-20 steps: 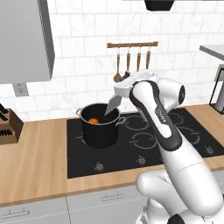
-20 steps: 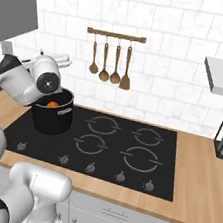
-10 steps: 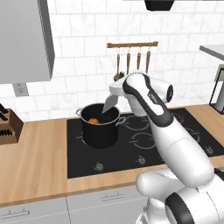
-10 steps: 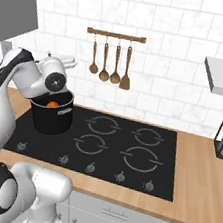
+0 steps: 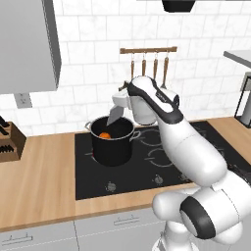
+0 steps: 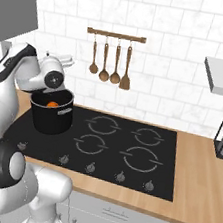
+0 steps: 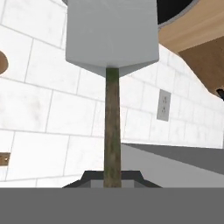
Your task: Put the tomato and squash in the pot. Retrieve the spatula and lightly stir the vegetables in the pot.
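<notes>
The wooden bench (image 5: 44, 166) runs along the tiled wall and carries the black cooktop (image 5: 162, 162), largest of the things at work here. On the cooktop's rear left burner stands the pot (image 5: 112, 142), tall and black with a grey rim, a loop handle showing on each side in the left base view. Above it, on the wall, a rail (image 6: 116, 35) holds brown wooden utensils, which are not the task's tool of choice.

The spatula (image 5: 115, 115) is off any holder and held over the pot: its squarish grey blade slants down toward the pot's mouth, tip near the rim or just inside (which of the two I cannot tell). The hand view looks along its thin dark handle to the blade (image 7: 112, 33), with the pot's dark opening beyond. The tool (image 5: 122, 100) is closed on the spatula's handle, its fingers clamped at the handle's near end.

Smallest, inside the pot, a rounded orange-red thing (image 5: 105, 135) lies on the bottom; I take it for the tomato. The squash I cannot make out.

By my judgement the loading of the pot is done, at least for the tomato, and the spatula is retrieved. What is left is the stirring itself: lowering the blade among the vegetables and sweeping it gently.
</notes>
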